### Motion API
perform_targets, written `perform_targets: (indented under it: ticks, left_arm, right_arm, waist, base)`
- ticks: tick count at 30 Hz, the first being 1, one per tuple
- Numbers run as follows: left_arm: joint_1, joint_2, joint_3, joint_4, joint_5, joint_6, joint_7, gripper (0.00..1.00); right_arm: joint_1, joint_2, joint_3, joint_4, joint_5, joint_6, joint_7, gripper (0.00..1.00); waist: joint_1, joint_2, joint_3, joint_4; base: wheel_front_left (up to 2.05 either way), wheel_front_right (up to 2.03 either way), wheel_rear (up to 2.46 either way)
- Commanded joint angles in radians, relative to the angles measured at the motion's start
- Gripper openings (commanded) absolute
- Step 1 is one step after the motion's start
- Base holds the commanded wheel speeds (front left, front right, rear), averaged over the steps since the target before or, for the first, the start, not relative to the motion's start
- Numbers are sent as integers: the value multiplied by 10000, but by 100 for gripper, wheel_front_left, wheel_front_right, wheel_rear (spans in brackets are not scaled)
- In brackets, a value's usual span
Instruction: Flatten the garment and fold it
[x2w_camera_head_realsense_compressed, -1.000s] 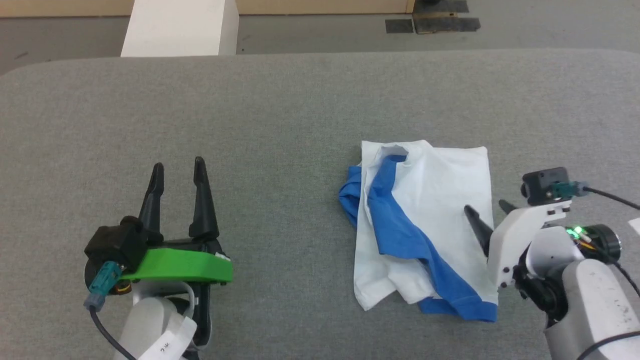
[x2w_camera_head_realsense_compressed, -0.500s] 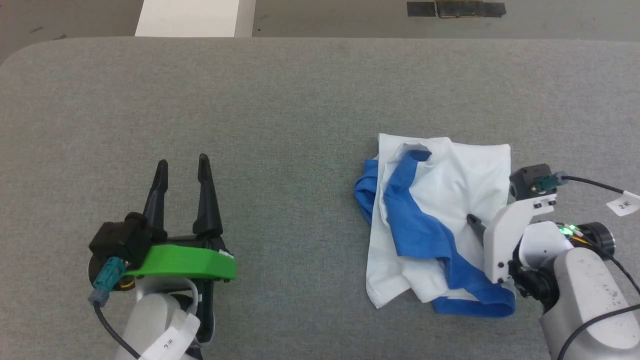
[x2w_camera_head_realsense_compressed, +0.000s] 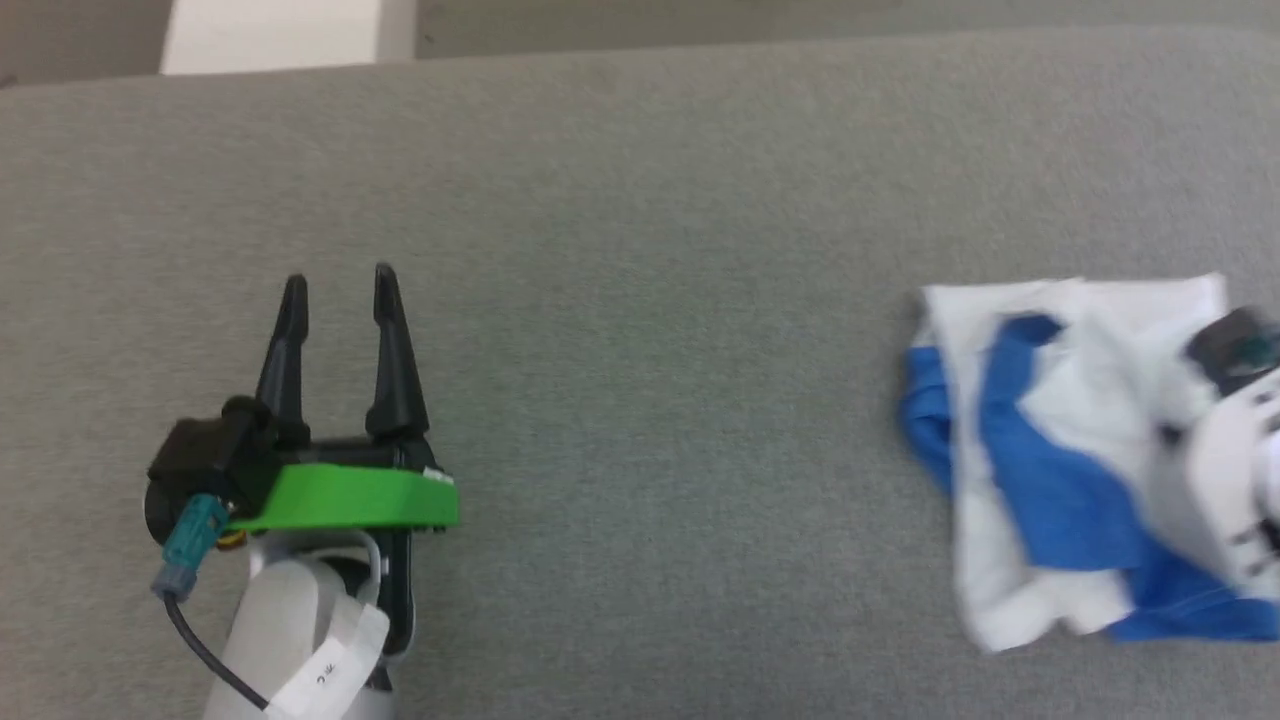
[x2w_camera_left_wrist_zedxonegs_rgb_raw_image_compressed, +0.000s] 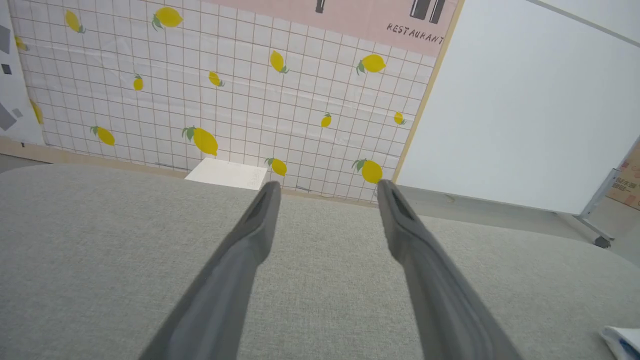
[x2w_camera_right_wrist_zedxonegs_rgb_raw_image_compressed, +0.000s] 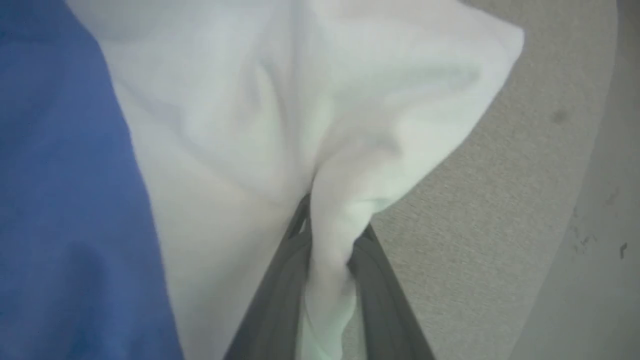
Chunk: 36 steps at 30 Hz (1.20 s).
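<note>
Pinching a white fold, the right gripper (x2w_camera_right_wrist_zedxonegs_rgb_raw_image_compressed: 330, 225) is clamped on the garment (x2w_camera_head_realsense_compressed: 1060, 480), bunched at the head view's right edge; the left gripper (x2w_camera_head_realsense_compressed: 339, 278), lower left, hangs with fingers apart. Lifting slowly should let the layers drop open without the fold slipping.

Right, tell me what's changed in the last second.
The right gripper has shut on a white fold of the garment, which it was only reaching over before. The garment now lies further right in the head view and blurred, likely being pulled, though the camera shifted too. The left gripper stays open over the table, holding nothing.
</note>
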Motion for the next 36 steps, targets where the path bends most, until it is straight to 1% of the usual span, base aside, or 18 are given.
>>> perform_targets:
  ticks: [1,2,4,8,11,15,18,19,20,21,25,29,33,36]
  left_arm:
    - [-268,82,-25,-102,89,43,-4,100]
    - [-380,100,-69,-178,143,58,34,100]
    - [-586,157,-105,-312,226,92,111,100]
    - [-911,286,-142,-596,383,175,288,100]
    - [-1061,388,-155,-802,507,258,452,100]
    - [-1145,491,-147,-1034,607,358,603,100]
    - [-1146,542,-139,-1175,637,415,681,100]
    - [-1145,558,-140,-1198,633,420,698,100]
    - [-1143,571,-139,-1208,629,425,712,100]
    - [-1144,579,-139,-1210,625,435,724,100]
    - [-1089,569,-115,-1118,561,473,666,100]
    - [-777,536,123,-883,273,537,516,100]
    - [-375,530,567,-667,-104,648,395,100]
    - [-178,521,792,-546,-299,710,342,100]
  right_arm:
    - [-268,-385,28,78,125,-21,-180,0]
    - [-380,-736,47,200,270,-21,-328,0]
    - [-651,-1233,-54,555,366,-21,-651,0]
    - [-1260,-1691,-296,1469,384,-21,-1375,0]
    - [-1685,-1861,-450,2233,275,-21,-1774,0]
    - [-2336,-1832,-673,3210,64,-21,-2426,0]
    - [-2821,-1795,-618,3769,-182,-21,-2939,0]
    - [-2970,-1761,-610,3980,-242,-21,-3056,20]
    - [-3089,-1738,-620,4142,-287,-21,-3146,73]
    - [-3235,-1718,-637,4336,-352,-21,-3267,100]
    - [-3624,-1677,-619,4821,-420,-21,-3622,100]
    - [-4131,-1527,-959,4911,-32,-21,-4448,100]
    - [-4663,-934,-1369,4240,456,-21,-5368,100]
    - [-4776,-82,-1601,3378,688,-21,-5929,100]
  waist:
    - [0,-1,850,-647]
    - [0,-1,1052,-699]
    - [0,-1,1429,-786]
    - [0,-1,2083,-843]
    - [0,-1,2473,-845]
    - [0,-1,2823,-804]
    - [0,-1,2967,-778]
    - [0,-1,2980,-771]
    - [0,-1,2983,-768]
    - [0,-1,2967,-766]
    - [0,-1,2650,-771]
    - [0,-1,1721,-872]
    - [0,-1,716,-966]
    - [0,-1,15,-965]
  base:
    - [0,0,0]
    - [0,0,0]
    - [0,0,0]
    - [0,0,0]
    - [0,0,0]
    - [0,0,0]
    - [0,0,0]
    - [0,0,0]
    - [0,0,0]
    - [0,0,0]
    - [0,0,0]
    - [0,0,0]
    - [0,0,0]
    - [0,0,0]
